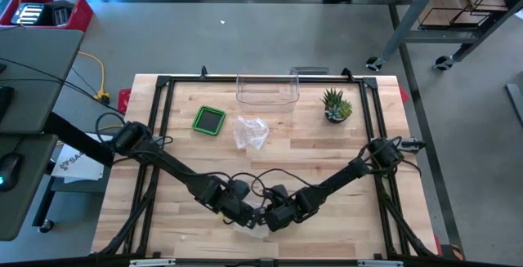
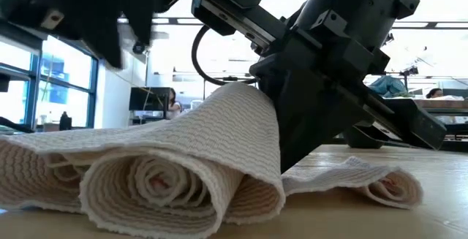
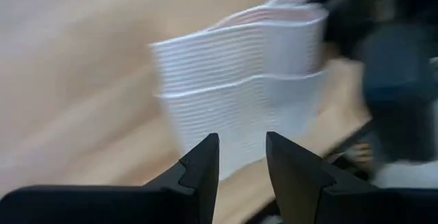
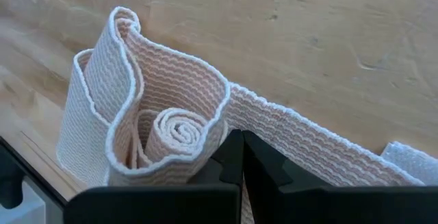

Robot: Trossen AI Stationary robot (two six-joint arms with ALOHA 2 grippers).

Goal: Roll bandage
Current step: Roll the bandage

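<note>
The beige woven bandage (image 2: 161, 184) lies near the table's front edge as a loose, partly wound roll (image 4: 174, 131). Its unrolled tail (image 2: 387, 184) rests flat on the wood. In the high view it shows as a pale patch (image 1: 248, 225) under both arms. My right gripper (image 4: 241, 157) is shut on the strip right beside the roll. My left gripper (image 3: 243, 157) hovers over the bandage (image 3: 239, 80) with a gap between its fingers and nothing in it. In the high view the two grippers (image 1: 245, 211) (image 1: 271, 217) nearly meet. My right gripper pinches the strip's outer wrap (image 4: 229, 118) between its two fingers, right next to the coiled core. The fingers slant down from the table's right side. The strip rises to a hump (image 2: 248, 100) at the fingers. The roll and the tail lie on the table.
Farther back on the table stand a green-rimmed square box (image 1: 209, 120), a crumpled clear bag (image 1: 251, 132), a clear plastic bin (image 1: 268, 91) and a small potted plant (image 1: 336, 105). A black frame (image 1: 163, 83) runs round the tabletop. Bare wood lies left and right of the arms.
</note>
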